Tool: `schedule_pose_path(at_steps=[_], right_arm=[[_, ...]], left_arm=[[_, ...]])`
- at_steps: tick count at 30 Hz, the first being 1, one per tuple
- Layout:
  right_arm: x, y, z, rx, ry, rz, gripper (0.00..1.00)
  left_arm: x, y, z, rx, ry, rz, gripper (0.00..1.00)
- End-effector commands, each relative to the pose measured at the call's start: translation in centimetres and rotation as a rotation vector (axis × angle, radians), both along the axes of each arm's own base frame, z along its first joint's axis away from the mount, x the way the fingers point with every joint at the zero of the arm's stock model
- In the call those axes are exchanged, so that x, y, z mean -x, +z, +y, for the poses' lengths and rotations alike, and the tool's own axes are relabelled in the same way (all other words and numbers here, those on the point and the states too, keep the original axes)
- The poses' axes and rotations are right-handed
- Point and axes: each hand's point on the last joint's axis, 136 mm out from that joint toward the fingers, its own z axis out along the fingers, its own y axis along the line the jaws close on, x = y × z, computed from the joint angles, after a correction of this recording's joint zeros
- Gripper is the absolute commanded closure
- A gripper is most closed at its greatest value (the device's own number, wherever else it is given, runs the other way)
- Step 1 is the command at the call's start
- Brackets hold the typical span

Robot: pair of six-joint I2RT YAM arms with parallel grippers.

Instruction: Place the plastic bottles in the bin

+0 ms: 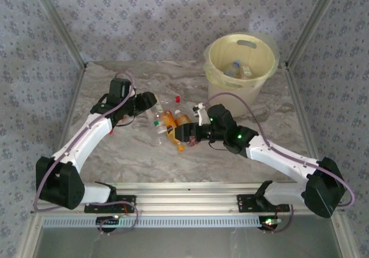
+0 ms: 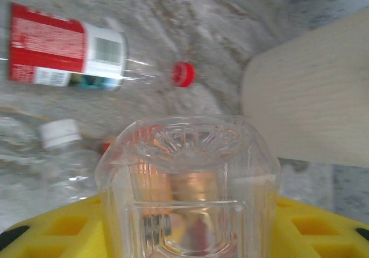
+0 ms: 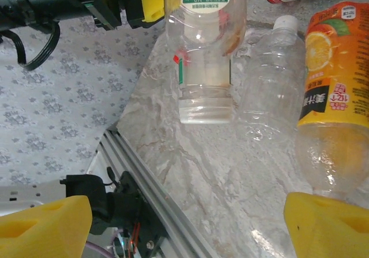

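- Top view: the table (image 1: pixel 132 160) has a smooth, marble-patterned top. An aluminium rail (image 1: pixel 190 203) bounds its near edge, and patterned walls close the other three sides. Bare table lies open at near left and near right.
- The bin (image 1: pixel 214 67) stands in the far right corner. It is round and pale cream, with a thin bag folded over the rim and a few bottles lying inside.
- The loose plastic bottles (image 1: pixel 167 122) are clustered mid-table. The left end effector (image 1: pixel 149 102) is at the cluster's left side and the right end effector (image 1: pixel 180 134) at its near right.
- Left wrist view: the left end effector is clamped on a clear bottle (image 2: pixel 187 177), seen end-on with a ribbed, moulded face, between blocky yellow pads (image 2: pixel 63 226).
- Beyond it a red-labelled bottle (image 2: pixel 63 53) lies on its side, and a white-capped bottle (image 2: pixel 60 154) sits just beside the held one. The bin's smooth wall is at right, apart from the held bottle.
- Right wrist view: the right end effector's yellow fingertips (image 3: pixel 40 229) are spread wide, with bare table, the edge rail and part of an arm's base between them.
- An orange-labelled bottle (image 3: pixel 337 96) lies just beyond the right-hand fingertip, with the white-capped bottle beside it.
- The clear bottle sits near the table's diagonal edge.
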Motion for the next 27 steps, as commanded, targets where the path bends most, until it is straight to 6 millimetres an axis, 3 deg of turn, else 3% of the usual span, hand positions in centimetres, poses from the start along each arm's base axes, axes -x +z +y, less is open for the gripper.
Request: schedule_pose_path(at_steps=[1,6,18,27], right_arm=[[-0.6,1.8,0.8,-0.074,-0.001,0.037,0.13],[-1.2,1.5,0.8,-0.074,-0.017,0.048,0.15],[-2.0,1.1,2.2,-0.074,0.002,0.066,0.24],[-2.4,1.1,2.5,-0.077,-0.003,0.068,0.48]], left_arm=[[0.2,4.0,-2.4,0.182,-0.057,-0.096,0.46],[1.1,4.7,-3.3,0.217,-0.075,-0.088,0.46],[2.4,3.6,-6.1,0.227,-0.104,-0.011,0.46],[2.7,3.3,-6.5,0.222,-0.121,0.025,0.43]])
